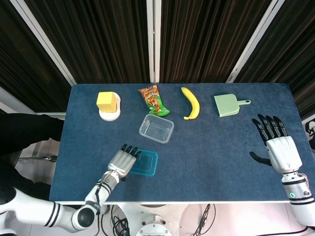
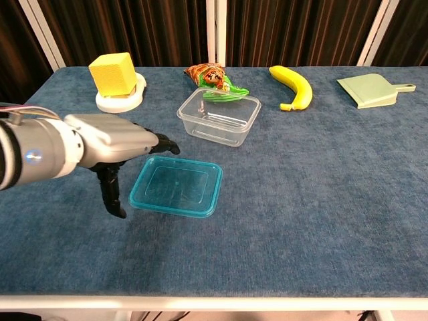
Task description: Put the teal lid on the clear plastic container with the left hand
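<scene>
The dark blue cloth-covered table [image 1: 231,142] carries the clear rectangular plastic container [image 1: 156,129] near its middle, and the flat teal rectangular lid [image 1: 141,162] lies just nearer, towards the near edge, hollow side up, long axis running left to right — the two are apart. The silver left hand [image 1: 123,161] sits at the lid's left edge with fingers spread and extended, holding nothing; whether they touch the lid I cannot tell. The right hand [image 1: 278,147] hovers spread and empty over the table's right part — the printing on the orange snack packet [image 1: 154,100] is too small to read.
</scene>
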You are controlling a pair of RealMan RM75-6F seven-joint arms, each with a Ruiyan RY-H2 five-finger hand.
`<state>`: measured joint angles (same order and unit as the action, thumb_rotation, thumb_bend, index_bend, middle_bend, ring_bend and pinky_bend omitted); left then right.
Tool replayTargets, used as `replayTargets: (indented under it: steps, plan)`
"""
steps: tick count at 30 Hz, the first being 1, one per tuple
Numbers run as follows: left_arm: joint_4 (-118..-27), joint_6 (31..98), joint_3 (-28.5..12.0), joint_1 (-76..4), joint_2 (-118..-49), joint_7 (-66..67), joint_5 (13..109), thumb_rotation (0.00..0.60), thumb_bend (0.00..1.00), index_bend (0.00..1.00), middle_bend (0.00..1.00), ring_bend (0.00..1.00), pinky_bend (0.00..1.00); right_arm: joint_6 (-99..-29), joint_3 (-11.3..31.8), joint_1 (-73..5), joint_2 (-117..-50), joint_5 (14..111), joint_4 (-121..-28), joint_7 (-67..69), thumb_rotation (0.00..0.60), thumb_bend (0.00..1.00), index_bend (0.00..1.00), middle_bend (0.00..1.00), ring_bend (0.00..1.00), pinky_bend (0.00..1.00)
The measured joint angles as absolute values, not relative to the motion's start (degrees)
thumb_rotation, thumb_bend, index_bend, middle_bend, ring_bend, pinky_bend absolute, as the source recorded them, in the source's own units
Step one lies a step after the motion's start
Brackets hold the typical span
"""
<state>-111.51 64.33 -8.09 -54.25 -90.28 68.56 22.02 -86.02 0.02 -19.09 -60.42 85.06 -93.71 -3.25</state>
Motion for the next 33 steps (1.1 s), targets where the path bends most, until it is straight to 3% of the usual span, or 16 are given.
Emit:
replayTargets:
  steps: [6,24,33]
  plan:
    - [-108.61,70.76,-10.72,-60.66,-95.90,72.97,12.67,0.600,0.00,0.00,0.00,0.00,0.02,-86.75,0.39,-17.27,-60.66,85.88,-92.30,-1.13,0.600,0.07,0.00,0.00,0.00,0.00]
    - [-99.64,72.23,-12.85,-65.51,-101.72,72.57,3.44,0.600,0.00,0.02,0.00,0.00,0.04,-85.46,1.87,-14.63,-61.53,86.98,-88.87,3.10,0.600,0.07,0.00,0.00,0.00,0.00]
    - [-99.53,72.10,-13.05,-66.88,-102.08,73.38,1.65,0.600,0.08,0.17,0.00,0.00,0.05,-85.08,2.60,-13.87,-61.63,87.26,-87.97,4.46,0.600,0.07,0.00,0.00,0.00,0.00]
